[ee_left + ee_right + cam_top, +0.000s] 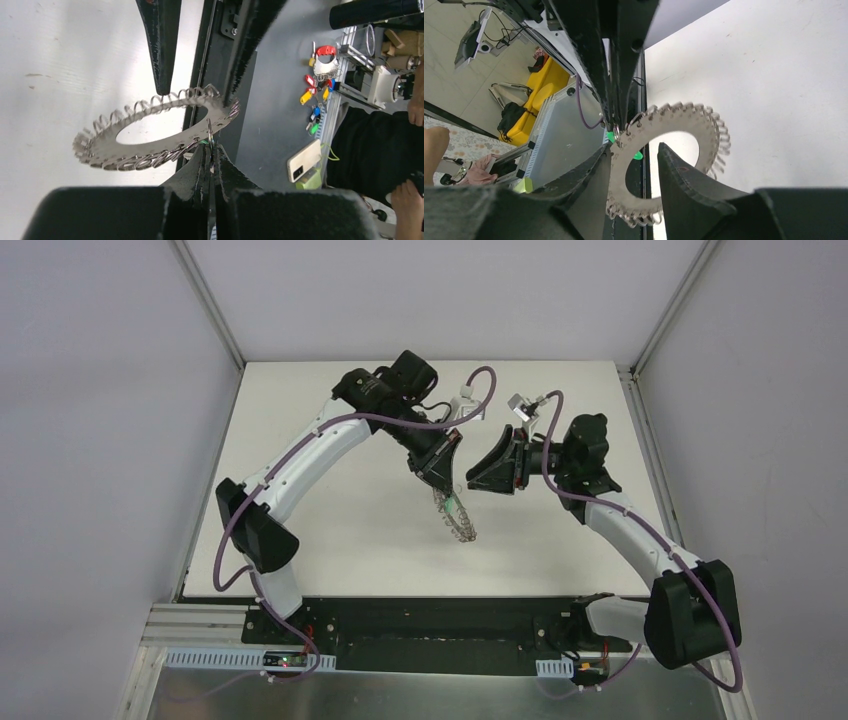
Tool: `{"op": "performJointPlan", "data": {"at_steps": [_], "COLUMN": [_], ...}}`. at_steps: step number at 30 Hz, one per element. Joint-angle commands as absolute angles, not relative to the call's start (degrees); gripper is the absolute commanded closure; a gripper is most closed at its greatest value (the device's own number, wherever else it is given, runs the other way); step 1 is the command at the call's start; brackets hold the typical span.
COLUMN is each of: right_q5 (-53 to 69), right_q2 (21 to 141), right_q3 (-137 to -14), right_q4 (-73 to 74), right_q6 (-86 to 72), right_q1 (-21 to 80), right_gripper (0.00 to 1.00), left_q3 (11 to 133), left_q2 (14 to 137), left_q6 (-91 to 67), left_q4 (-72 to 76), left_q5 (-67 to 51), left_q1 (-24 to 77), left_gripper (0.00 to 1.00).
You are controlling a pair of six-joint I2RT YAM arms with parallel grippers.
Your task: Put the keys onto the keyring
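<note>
**A:** Biggest things first. How does it stand?

**B:** Above the white table the two arms meet tip to tip. The left gripper is pinched tight on the rim of the flat grey metal keyring, the one fringed with small wire loops, and holds it up off the table.

**A:** And the other arm?

**B:** The right gripper has its jaws parted, both fingers still short of the rim. It grips nothing.

**A:** Where's the key?

**B:** The tiny silver key with the bright green plastic head sits right at the rim beside the left fingertips. It is mostly hidden behind the keyring.

**A:** So it's on?

**B:** Probably hooked, I'd judge, since nothing else seems to carry it. I can't see the threading itself. If it holds, little remains. If it doesn't, the threading is yet to do.
</note>
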State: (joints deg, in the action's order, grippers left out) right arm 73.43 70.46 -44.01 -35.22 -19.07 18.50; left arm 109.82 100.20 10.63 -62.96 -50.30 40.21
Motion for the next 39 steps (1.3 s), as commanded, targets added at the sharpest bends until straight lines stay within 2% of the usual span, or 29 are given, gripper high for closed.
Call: {"op": "performJointPlan", "data": {"at_steps": [1, 5, 12, 22, 39], "right_q5": [76.0, 76.6, 76.5, 76.1, 76.5], "right_q2": [67.7, 67.7, 68.7, 70.0, 71.3], "right_q3": [-44.6, -44.3, -45.5, -46.3, -46.8], "right_q4": [-36.7, -36.3, -29.4, -28.8, -28.8], "right_q6": [-17.7, -17.0, -11.1, -10.8, -11.6], "right_q1": [18.4, 19.1, 20.8, 22.5, 23.7], "right_gripper": [0.57, 0.56, 0.62, 0.63, 0.92], "left_q3": [114.6, 115.0, 115.2, 115.1, 115.0], "left_q2": [102.4, 103.3, 103.9, 105.0, 106.0], "left_q6": [10.6, 7.9, 6.9, 6.8, 6.7], "left_q4": [-70.3, -69.4, -68.6, -68.5, -68.1], "left_q5": [-50.7, -51.6, -52.9, -54.0, -54.3], "left_q1": [41.1, 41.3, 41.8, 42.4, 42.5], "left_gripper": [1.00, 1.00, 1.00, 1.00, 1.00]}}
